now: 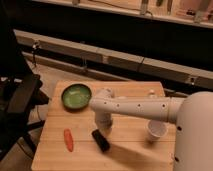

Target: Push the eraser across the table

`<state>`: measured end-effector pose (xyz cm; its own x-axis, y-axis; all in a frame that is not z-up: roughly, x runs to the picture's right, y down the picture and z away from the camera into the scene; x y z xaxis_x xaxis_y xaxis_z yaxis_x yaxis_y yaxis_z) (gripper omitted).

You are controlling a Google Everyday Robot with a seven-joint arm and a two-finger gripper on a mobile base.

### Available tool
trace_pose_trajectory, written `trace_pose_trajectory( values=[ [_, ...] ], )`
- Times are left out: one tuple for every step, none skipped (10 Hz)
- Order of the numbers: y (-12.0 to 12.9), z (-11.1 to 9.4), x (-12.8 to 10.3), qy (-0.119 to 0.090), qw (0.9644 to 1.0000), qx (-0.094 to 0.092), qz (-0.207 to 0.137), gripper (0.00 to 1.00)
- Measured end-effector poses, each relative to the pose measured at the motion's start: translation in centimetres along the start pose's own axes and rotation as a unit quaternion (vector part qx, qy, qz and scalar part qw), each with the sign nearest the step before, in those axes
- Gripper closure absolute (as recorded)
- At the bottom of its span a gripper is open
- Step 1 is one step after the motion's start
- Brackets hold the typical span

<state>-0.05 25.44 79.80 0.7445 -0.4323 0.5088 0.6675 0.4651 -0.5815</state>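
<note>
**Gripper down at the eraser's upper end**

Your arm [135, 106] reaches in from the right across the table [125, 155], and the gripper [102, 126] hangs off its left end, low over the wood. The eraser [100, 140] lies just below the gripper, tilted, its top end at the gripper (contact hard to judge). The carrot [68, 139] is to the gripper's left, the green plate [76, 95] up and left, and a white cup [156, 131] to its right.
</note>
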Motion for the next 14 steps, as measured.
trace_pose_trajectory(
  values=[
    [0.0,0.2,-0.8,-0.003,0.9999,0.001,-0.011,1.0],
    [-0.3,0.2,-1.2,-0.003,0.9999,0.002,-0.014,1.0],
    [-0.3,0.3,-1.2,-0.004,0.9999,0.002,-0.015,1.0],
    [-0.1,0.3,-1.2,-0.004,0.9999,0.001,-0.014,1.0],
    [-0.1,0.5,-1.7,-0.006,0.9998,-0.001,-0.021,1.0],
    [0.1,0.9,-3.2,-0.009,0.9991,-0.005,-0.041,1.0],
    [-0.1,1.1,-4.7,-0.012,0.9983,-0.004,-0.056,1.0],
    [-0.2,1.5,-6.8,-0.017,0.9973,-0.005,-0.071,1.0],
    [-0.4,1.9,-9.6,-0.022,0.9954,-0.003,-0.093,1.0],
    [0.0,2.2,-11.2,-0.024,0.9939,-0.006,-0.107,1.0],
    [0.1,2.2,-11.9,-0.027,0.9931,-0.004,-0.115,1.0],
    [0.2,2.2,-12.2,-0.03,0.9921,-0.003,-0.122,1.0],
    [0.5,2.0,-12.4,-0.033,0.9913,-0.001,-0.127,1.0],
    [0.7,1.8,-12.4,-0.035,0.9911,0.003,-0.128,1.0]
  ],
)
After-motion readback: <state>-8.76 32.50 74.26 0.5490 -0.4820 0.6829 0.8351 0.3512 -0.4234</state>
